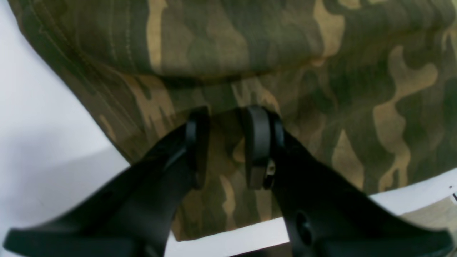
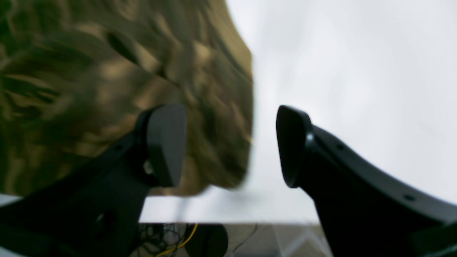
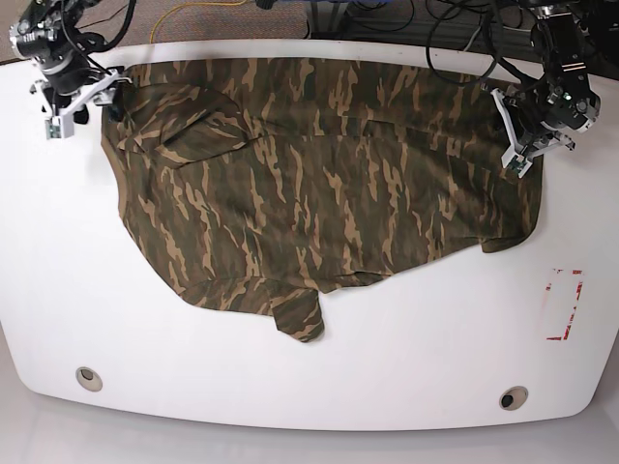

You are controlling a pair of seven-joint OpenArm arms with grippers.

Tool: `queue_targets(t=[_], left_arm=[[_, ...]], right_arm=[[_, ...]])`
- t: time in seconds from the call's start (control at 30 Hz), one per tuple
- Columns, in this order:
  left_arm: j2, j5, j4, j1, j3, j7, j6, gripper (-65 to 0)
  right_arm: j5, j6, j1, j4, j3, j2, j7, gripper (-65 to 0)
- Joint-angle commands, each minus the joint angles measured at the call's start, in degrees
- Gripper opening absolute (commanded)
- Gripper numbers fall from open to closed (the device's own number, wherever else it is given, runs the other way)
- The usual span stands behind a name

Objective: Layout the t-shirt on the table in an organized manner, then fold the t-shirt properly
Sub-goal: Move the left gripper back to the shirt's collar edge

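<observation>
The camouflage t-shirt (image 3: 319,184) lies spread across the far half of the white table (image 3: 406,367), one sleeve poking toward the front. My left gripper (image 3: 522,145) is at the shirt's far left corner. In the left wrist view its jaws (image 1: 228,142) stand partly apart over the t-shirt (image 1: 357,71), tips at a fold line, and nothing looks pinched between them. My right gripper (image 3: 75,104) hovers at the shirt's far right corner. In the blurred right wrist view it (image 2: 232,146) is wide open, the t-shirt (image 2: 89,89) edge lying behind one finger.
A red-and-white tape mark (image 3: 564,304) sits at the right. Two grommet holes (image 3: 88,377) (image 3: 513,397) lie near the front edge. Cables (image 3: 387,19) run behind the table's far edge.
</observation>
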Motion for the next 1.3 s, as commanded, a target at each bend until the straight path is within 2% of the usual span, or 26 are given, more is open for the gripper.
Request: queue_targets(t=[0.0, 0.2, 0.43, 0.8, 1.07, 1.13, 1.2, 1.27], left_arm=[[0.2, 3.2, -1.1, 0.9, 0.4, 3.7, -0.1, -49.9], [0.2, 3.2, -0.1, 1.0, 0.5, 3.8, -0.1, -49.9], [0.2, 3.2, 2.1, 1.3, 0.5, 3.9, -0.1, -49.9], [0.2, 3.2, 2.1, 1.1, 0.4, 6.1, -0.1, -49.9], [0.2, 3.2, 2.1, 1.0, 0.4, 6.2, -0.1, -49.9], [0.2, 3.2, 2.1, 0.9, 0.4, 6.2, -0.1, -49.9], [0.2, 3.2, 2.1, 0.9, 0.4, 6.2, -0.1, -49.9], [0.2, 3.2, 2.1, 0.9, 0.4, 6.2, -0.1, -49.9]], right_arm=[[0.8, 0.1, 1.4, 1.1, -1.1, 0.5, -0.6, -26.5], [0.8, 0.1, 5.0, 0.9, -5.8, -0.2, -3.6, -26.5], [0.3, 0.1, 9.3, 0.2, -6.2, -2.0, -5.9, -26.5], [0.3, 0.1, 13.1, -10.1, -6.3, -0.8, -6.1, -26.6], [0.7, 0.1, 12.4, -10.6, -6.4, -0.8, -6.5, -27.3], [0.7, 0.1, 12.2, -10.6, -6.4, -0.8, -6.8, -29.0], [0.7, 0.1, 11.8, -10.6, -6.4, -0.9, -6.8, -33.6], [0.7, 0.1, 11.8, -10.8, -6.4, -1.4, -6.8, -40.9]])
